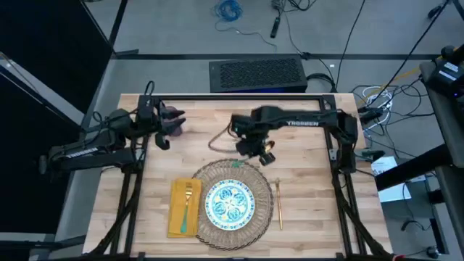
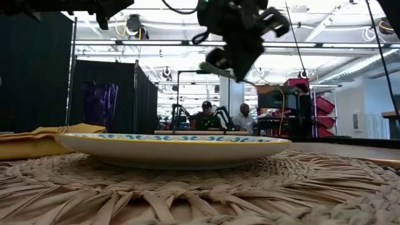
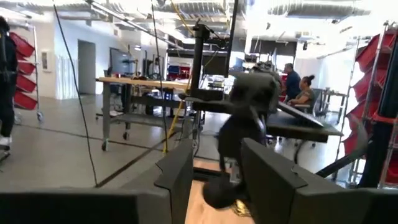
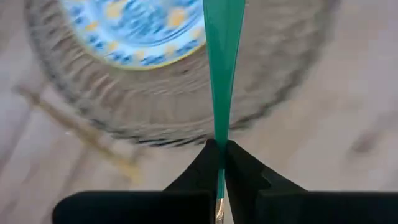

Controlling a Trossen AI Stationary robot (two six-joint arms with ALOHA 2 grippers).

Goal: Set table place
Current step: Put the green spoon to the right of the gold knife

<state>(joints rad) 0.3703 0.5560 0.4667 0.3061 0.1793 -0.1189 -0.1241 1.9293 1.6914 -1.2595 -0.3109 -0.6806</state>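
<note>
teal-handled utensil (image 4: pixel 224 68) clamped between right gripper (image 4: pixel 219 155) fingers, mid-frame above the wicker mat (image 1: pixel 264 210). plate (image 1: pixel 229 202) on mat, fork (image 1: pixel 187 201) on yellow napkin (image 1: pixel 176 217). left gripper (image 1: pixel 170 123) upper left, fingers apart.

Right gripper (image 4: pixel 219 152) jaws pinched shut mid-table; left gripper (image 1: pixel 174 122) parted, far-left.

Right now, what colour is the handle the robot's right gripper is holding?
Teal green. The handle pinched by the right gripper shows best in the right wrist view.
</note>
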